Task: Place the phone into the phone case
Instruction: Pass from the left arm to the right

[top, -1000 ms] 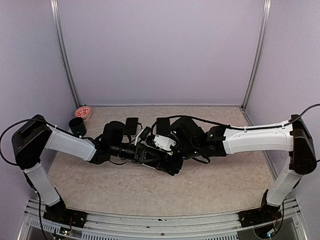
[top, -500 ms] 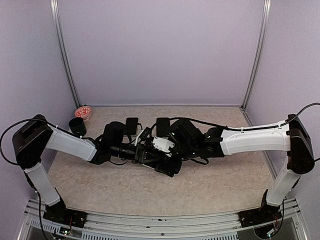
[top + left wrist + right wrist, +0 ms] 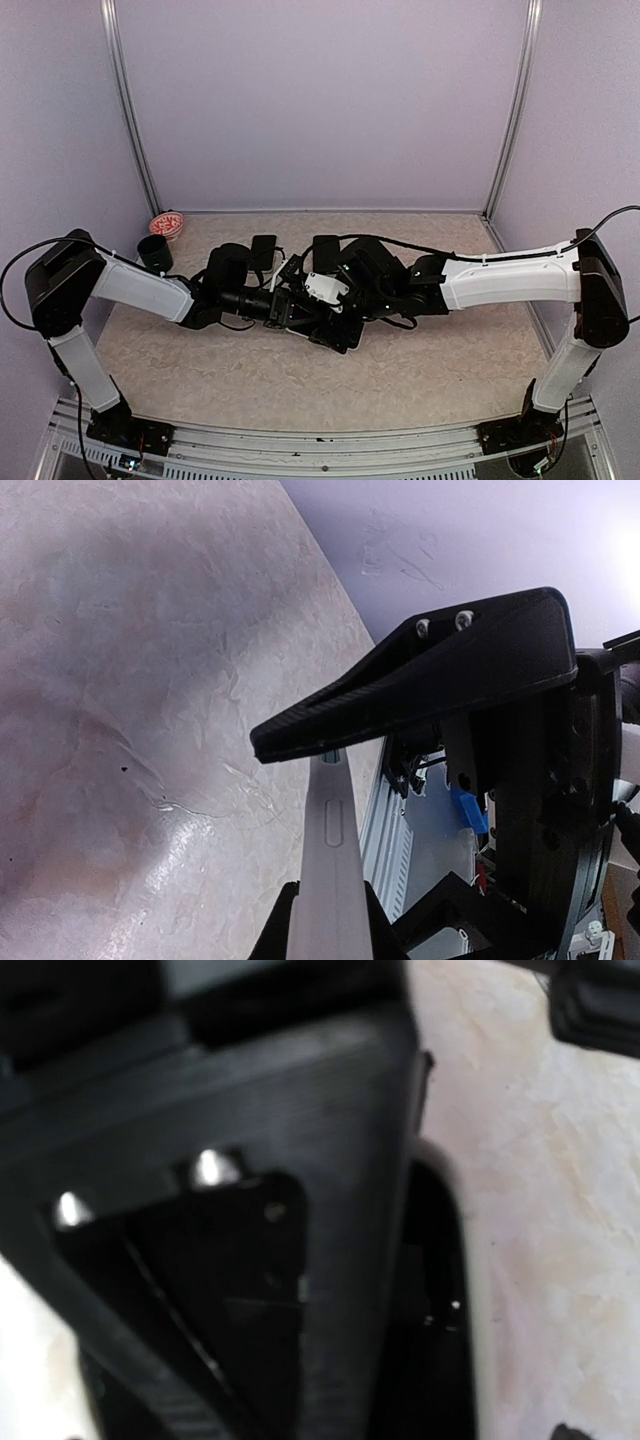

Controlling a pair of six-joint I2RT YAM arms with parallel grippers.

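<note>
Lilac walls enclose a beige marbled table [image 3: 430,370]. At its centre the left gripper [image 3: 292,305] pinches the phone [image 3: 330,880] by its thin silver edge. The right gripper [image 3: 335,303] stands wide over the black phone case [image 3: 345,335]; I cannot tell whether it grips it. The print on the red dish [image 3: 166,224] is too small to read.

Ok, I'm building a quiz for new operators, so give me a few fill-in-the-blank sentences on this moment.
The left end effector is ___ on the phone, held edge-on.
The right end effector has its jaws wide ___.
In the top view, the black cup stands near the table's back ___ corner.
Missing words: shut; open; left.
</note>
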